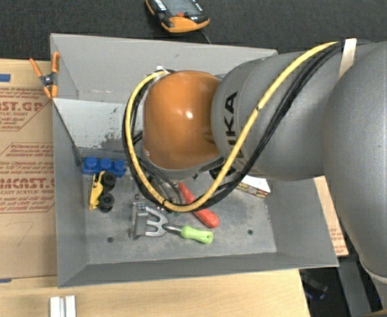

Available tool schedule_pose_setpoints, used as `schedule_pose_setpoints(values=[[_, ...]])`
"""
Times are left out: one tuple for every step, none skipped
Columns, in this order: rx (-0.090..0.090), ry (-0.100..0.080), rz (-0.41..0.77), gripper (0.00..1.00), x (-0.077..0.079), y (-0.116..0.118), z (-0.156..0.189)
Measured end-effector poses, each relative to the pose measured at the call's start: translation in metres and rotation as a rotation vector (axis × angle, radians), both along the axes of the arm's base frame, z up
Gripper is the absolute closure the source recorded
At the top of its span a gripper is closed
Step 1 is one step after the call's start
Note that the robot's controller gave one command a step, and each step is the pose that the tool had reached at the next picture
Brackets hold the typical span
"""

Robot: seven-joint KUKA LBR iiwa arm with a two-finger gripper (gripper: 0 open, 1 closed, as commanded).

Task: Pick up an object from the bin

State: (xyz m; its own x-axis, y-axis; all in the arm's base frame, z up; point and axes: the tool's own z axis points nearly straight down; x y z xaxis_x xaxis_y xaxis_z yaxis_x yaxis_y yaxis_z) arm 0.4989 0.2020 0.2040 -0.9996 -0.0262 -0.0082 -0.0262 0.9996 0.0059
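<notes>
Pincer [144, 222] sits low in the bin [180, 259] beneath the orange cover [180, 121]; open or closed, I cannot tell. Green-handled tool [197, 235] lies just beside it, metal end toward the pincer, handle pointing away, long axis roughly across the view. Closing across that axis, on the shaft, looks the surest grip.

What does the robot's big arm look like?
It is a fat, round, silver-grey arm with black KUKA letters on its side. A shiny orange dome cover sits at its wrist. Yellow and black cables run along it and loop around the dome.
</notes>
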Motion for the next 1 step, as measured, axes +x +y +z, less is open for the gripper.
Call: schedule_pose_setpoints(values=[[-0.009, 0.010, -0.013, 0.00, 0.0090, -0.0566, -0.0458]])
